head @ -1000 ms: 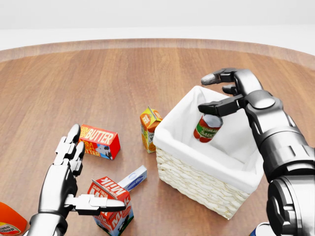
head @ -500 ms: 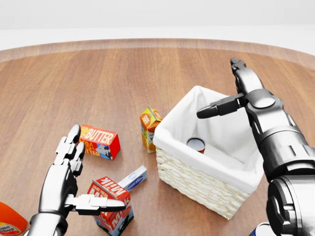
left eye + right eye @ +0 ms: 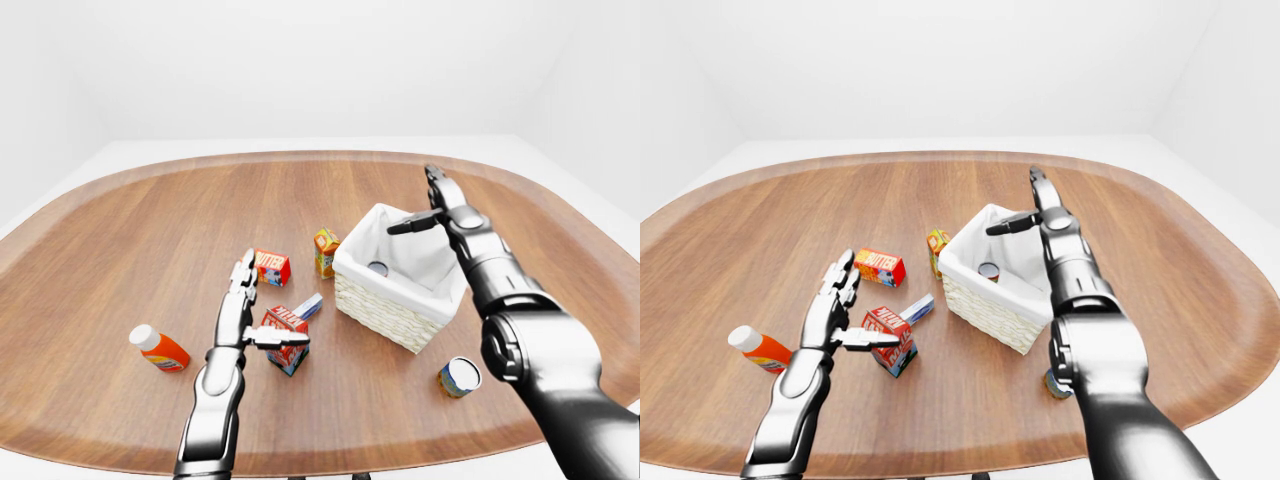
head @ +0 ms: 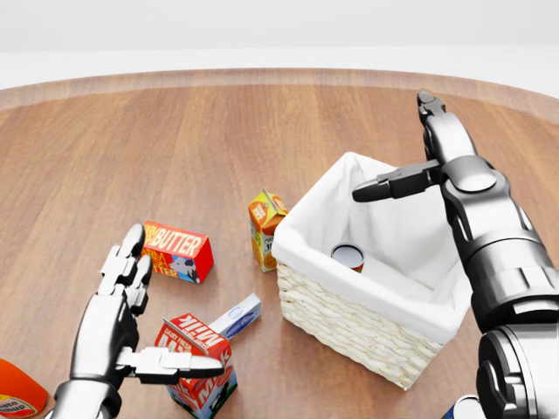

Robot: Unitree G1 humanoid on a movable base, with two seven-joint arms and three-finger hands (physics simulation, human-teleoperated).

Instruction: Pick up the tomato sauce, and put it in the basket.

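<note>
With the tomato sauce (image 4: 348, 256) lying inside the basket (image 4: 349, 323) and the right hand (image 4: 437, 157) above it, fingers spread and empty, a careless withdrawal could catch the basket's rim and tip it.

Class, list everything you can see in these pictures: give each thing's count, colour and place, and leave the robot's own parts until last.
table: one, brown wood, rounded, fills the views.
basket: one, pale wicker with white liner, head view's lower right.
tomato sauce: one can, red with silver top, inside the basket.
butter box: one, red and orange, left of the basket.
juice carton: one, orange, beside the basket's left corner.
milk carton: one, red and white, at the left thumb.
small box: one, white and blue, beside the milk carton.
bottle: one, orange with white cap, left.
can: one, bluish, below the basket.
left hand: open, lower left.
right hand: open, above the basket.
</note>
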